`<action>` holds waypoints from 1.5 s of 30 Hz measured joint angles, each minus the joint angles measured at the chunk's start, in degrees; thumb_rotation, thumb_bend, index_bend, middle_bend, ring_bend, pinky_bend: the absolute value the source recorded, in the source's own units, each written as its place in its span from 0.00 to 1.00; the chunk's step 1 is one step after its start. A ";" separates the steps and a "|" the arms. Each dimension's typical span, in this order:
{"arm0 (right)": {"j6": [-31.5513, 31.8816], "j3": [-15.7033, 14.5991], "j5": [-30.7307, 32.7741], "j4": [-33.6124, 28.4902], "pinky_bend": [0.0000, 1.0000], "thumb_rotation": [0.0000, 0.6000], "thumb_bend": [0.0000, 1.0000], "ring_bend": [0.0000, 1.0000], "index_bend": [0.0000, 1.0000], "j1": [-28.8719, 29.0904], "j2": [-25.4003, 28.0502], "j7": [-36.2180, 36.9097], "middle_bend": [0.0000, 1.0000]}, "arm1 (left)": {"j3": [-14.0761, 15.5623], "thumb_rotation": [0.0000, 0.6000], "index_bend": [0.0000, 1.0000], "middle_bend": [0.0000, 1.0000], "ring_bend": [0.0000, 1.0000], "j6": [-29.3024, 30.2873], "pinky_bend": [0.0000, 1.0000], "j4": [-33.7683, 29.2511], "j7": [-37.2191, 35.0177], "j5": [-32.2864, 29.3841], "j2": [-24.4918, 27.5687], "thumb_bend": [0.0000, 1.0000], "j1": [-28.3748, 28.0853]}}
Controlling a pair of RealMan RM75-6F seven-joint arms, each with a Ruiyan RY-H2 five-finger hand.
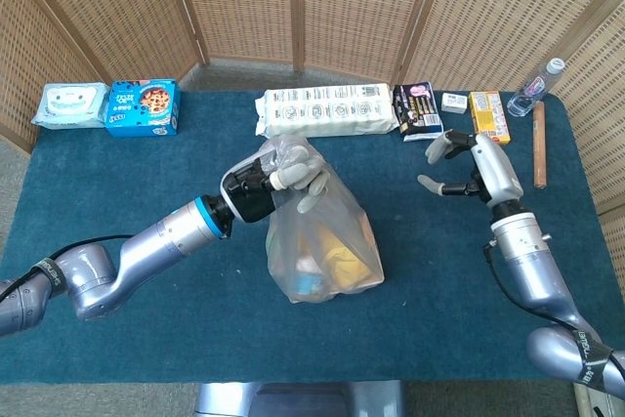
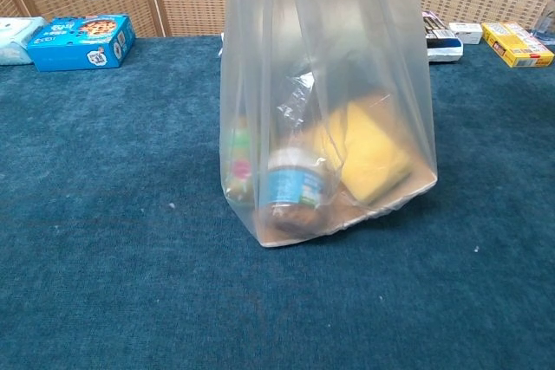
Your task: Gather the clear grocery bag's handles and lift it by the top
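The clear grocery bag (image 1: 322, 241) stands mid-table, pulled up tall, with a yellow packet (image 2: 371, 152), a blue-labelled jar (image 2: 293, 186) and other goods inside. My left hand (image 1: 283, 173) grips the gathered handles at the bag's top. In the chest view the bag (image 2: 325, 93) fills the middle; its right bottom corner looks raised off the cloth, and the hand is out of frame above. My right hand (image 1: 467, 165) hovers open to the bag's right, well apart from it.
Along the far edge lie a white wipes pack (image 1: 70, 104), a blue cookie box (image 1: 143, 107), a long white packet (image 1: 327, 111), a dark packet (image 1: 416, 107), a yellow box (image 1: 488, 116), a water bottle (image 1: 536, 88) and a wooden stick (image 1: 538, 144).
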 measured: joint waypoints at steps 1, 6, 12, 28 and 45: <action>0.26 -0.22 -0.17 0.44 0.41 1.00 0.24 0.46 0.61 -0.20 -0.28 -0.24 0.50 | -0.13 0.86 0.78 0.69 0.60 -0.08 0.69 -0.10 0.14 -0.12 0.02 0.34 0.00; 1.18 -0.78 -0.93 1.30 0.42 1.00 0.24 0.47 0.61 -1.05 -0.83 -0.87 0.50 | -0.89 0.88 0.78 0.69 0.60 -0.49 0.69 -0.52 0.54 -0.60 0.05 0.34 -0.10; 2.14 -1.31 -1.84 2.16 0.43 1.00 0.24 0.48 0.62 -2.16 -1.35 -1.30 0.51 | -2.10 0.94 0.78 0.69 0.60 -1.23 0.69 -1.23 1.46 -0.98 0.46 0.34 -0.54; 3.40 -2.17 -3.84 6.05 0.44 1.00 0.24 0.49 0.63 -4.38 -3.51 -0.61 0.52 | -6.92 0.97 0.78 0.69 0.60 -4.48 0.69 -4.05 5.55 -5.76 2.30 0.34 -1.54; 3.77 -2.66 -7.46 8.52 0.44 1.00 0.24 0.49 0.63 -6.84 -4.46 2.86 0.52 | -16.04 0.98 0.78 0.69 0.60 -10.62 0.69 -6.80 12.60 -14.35 5.46 0.34 -3.02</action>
